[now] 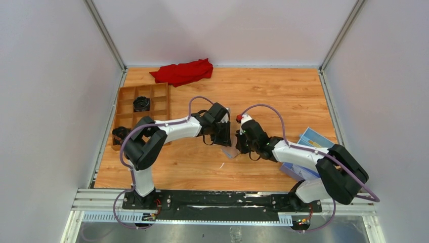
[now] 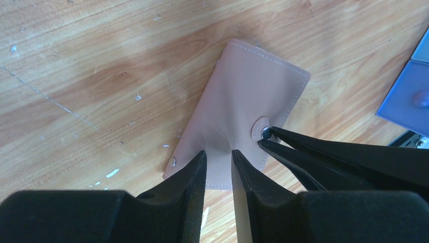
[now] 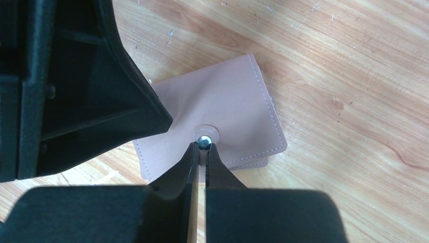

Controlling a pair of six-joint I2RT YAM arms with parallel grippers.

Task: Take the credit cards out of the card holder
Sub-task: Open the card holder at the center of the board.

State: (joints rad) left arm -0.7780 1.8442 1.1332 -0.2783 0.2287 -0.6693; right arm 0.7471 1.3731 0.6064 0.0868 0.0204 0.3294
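Evidently thin, light and floppy, the card holder (image 2: 243, 96) lies shut toward the desk's (image 1: 283, 96) near edge, pinned by the slightly parted left gripper (image 2: 218, 159), while the right gripper (image 3: 203, 147) clenches its snap button (image 3: 204, 140), likely the flap's best handle.

Left arm (image 1: 174, 129): rises from its base at the near left, elbow bent, forearm reaching right toward the middle.
Right arm (image 1: 298, 152): rises from its base at the near right, elbow bent, forearm reaching left toward the middle.
Wrists: both tilted downward, facing each other, close but apart.
Left gripper (image 2: 218, 154): points down; the jaws stand a narrow gap apart, the tips rest on the card holder (image 2: 253, 96).
Right gripper (image 3: 202, 147): points down, low; the jaws are closed together, the tips pinch the card holder at its metal snap (image 3: 204, 140).
Grippers to each other: just beside; the right tips are near the left fingers, not touching.
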